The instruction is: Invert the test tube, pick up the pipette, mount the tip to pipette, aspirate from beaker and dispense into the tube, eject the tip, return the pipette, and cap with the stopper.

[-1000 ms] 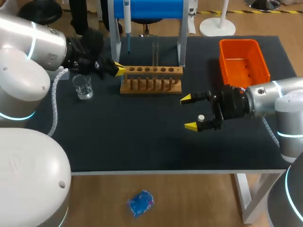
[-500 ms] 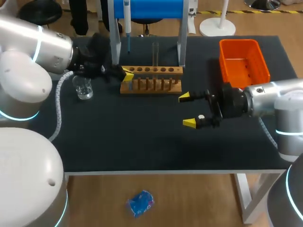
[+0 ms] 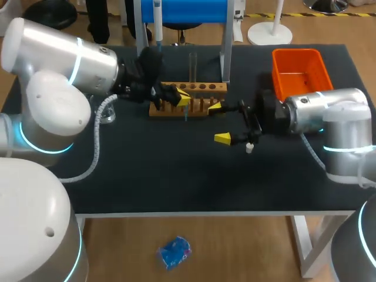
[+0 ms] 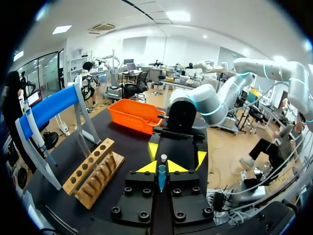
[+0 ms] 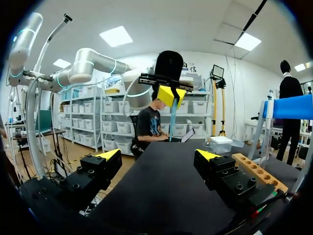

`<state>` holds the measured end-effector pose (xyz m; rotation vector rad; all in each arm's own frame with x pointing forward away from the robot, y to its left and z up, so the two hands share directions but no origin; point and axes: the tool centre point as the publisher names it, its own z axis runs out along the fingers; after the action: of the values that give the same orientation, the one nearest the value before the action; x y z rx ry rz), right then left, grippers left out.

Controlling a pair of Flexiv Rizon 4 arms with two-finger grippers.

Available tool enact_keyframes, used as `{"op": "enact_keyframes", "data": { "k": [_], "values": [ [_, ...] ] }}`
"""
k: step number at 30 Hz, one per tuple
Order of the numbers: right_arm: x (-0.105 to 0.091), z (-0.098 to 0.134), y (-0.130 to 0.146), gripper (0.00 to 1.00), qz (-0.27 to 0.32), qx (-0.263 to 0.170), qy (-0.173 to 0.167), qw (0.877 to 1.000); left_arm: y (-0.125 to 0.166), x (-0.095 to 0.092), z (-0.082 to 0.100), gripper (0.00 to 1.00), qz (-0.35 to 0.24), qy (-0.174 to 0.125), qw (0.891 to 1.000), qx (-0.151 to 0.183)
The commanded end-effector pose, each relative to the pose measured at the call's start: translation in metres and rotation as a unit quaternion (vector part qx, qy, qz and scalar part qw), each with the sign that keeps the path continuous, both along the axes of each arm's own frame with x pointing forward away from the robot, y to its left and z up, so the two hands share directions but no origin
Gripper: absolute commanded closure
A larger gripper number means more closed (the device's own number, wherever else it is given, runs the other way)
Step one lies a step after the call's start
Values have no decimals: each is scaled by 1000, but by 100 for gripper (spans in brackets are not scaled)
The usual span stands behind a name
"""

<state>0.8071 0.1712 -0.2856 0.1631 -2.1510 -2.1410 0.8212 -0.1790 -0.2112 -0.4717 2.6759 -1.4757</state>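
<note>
On the black bench (image 3: pixel 176 176), the wooden rack (image 3: pixel 202 88) is seen at upper centre of the head view. The clear test tube (image 3: pixel 192 66) stands upright in it. The pipette (image 3: pixel 157 20) is hung on the blue stand (image 3: pixel 182 10) just behind, at the top of the frame. The left gripper (image 3: pixel 183 98) is placed over the rack's front, its fingers closed narrowly on a slim blue pipette tip (image 3: pixel 185 111) whose long axis hangs downward. The right gripper (image 3: pixel 220 123) is set just right of it, fingers spread wide and empty, pointed toward the tip. The pipette is judged nearer the left arm, and the tip's axis would need lining up beneath it.
</note>
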Motion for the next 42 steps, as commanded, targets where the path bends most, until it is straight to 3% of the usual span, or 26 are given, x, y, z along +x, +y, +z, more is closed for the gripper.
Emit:
{"op": "enact_keyframes", "data": {
  "k": [1,12,19,35,36,38,40,42],
  "values": [
    [4,2,4,0,4,-3,0,1000,-13,2,-5,100,5,-3,1000,3],
    [4,1,4,0,4,-1,0,1000,-13,2,-5,100,5,-3,1000,3],
    [8,7,18,0,8,1,-3,1000,-20,10,-16,100,-1,-3,1000,1],
    [19,8,43,0,29,8,5,1000,-26,11,-22,100,-7,-7,1000,-2],
    [19,8,44,9,29,9,5,1000,-26,11,-23,100,-7,-7,1000,-3],
    [18,8,45,12,29,9,5,1000,-27,10,-24,100,-7,-7,1000,-3],
    [19,8,45,34,29,11,5,999,-27,10,-25,100,-8,-7,1000,-4],
    [20,9,45,37,30,15,8,999,-27,9,-26,100,-8,-8,1000,-5]
  ]
}}
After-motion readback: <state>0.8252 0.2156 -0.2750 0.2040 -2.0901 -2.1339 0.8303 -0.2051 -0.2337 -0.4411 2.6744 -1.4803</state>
